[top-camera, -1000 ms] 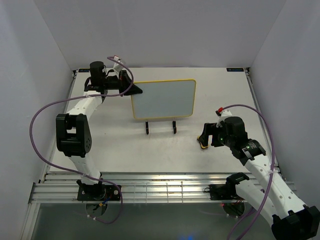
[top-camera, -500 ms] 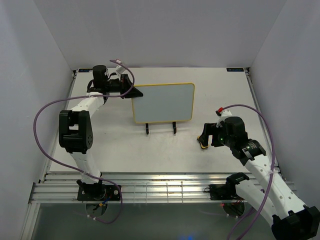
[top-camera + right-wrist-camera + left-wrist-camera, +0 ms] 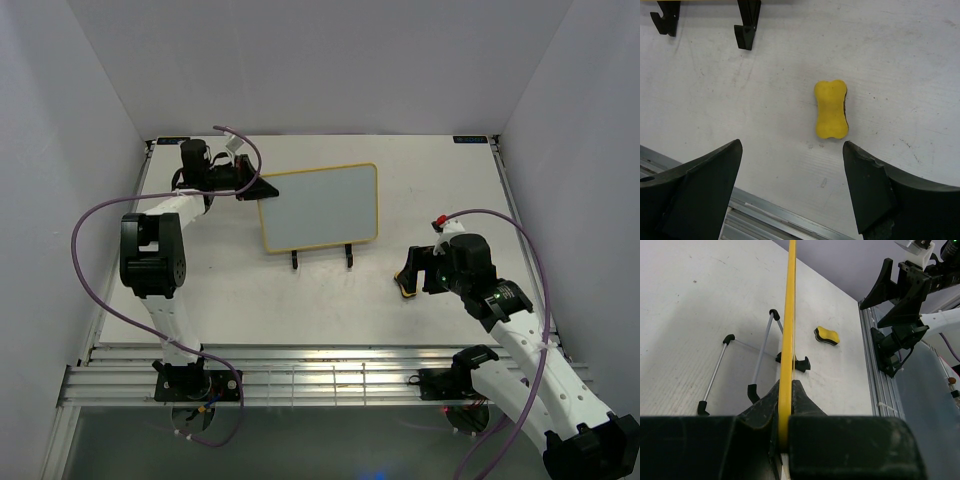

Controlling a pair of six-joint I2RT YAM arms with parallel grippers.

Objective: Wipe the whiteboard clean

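Observation:
The whiteboard [image 3: 318, 208], white with a thin yellow rim and no marks showing on its face, stands tilted above the black wire stand [image 3: 322, 258]. I cannot tell whether it rests on the stand. My left gripper [image 3: 256, 188] is shut on its left edge. In the left wrist view the whiteboard's rim [image 3: 788, 315] runs edge-on out of the left gripper [image 3: 784, 405]. The yellow eraser [image 3: 830, 109] lies flat on the table just ahead of my right gripper [image 3: 791, 145], which is open and holds nothing. From above, the right gripper [image 3: 412, 272] hovers over the eraser [image 3: 404, 289].
The stand's black hooked feet [image 3: 747, 22] sit beyond the eraser. A slotted metal rail [image 3: 320, 380] runs along the near table edge. Grey walls close in the left, back and right. The right arm [image 3: 900, 300] shows in the left wrist view.
My left gripper has swung the whiteboard left and turned it, so its right edge sits further left. The right arm and eraser have not moved.

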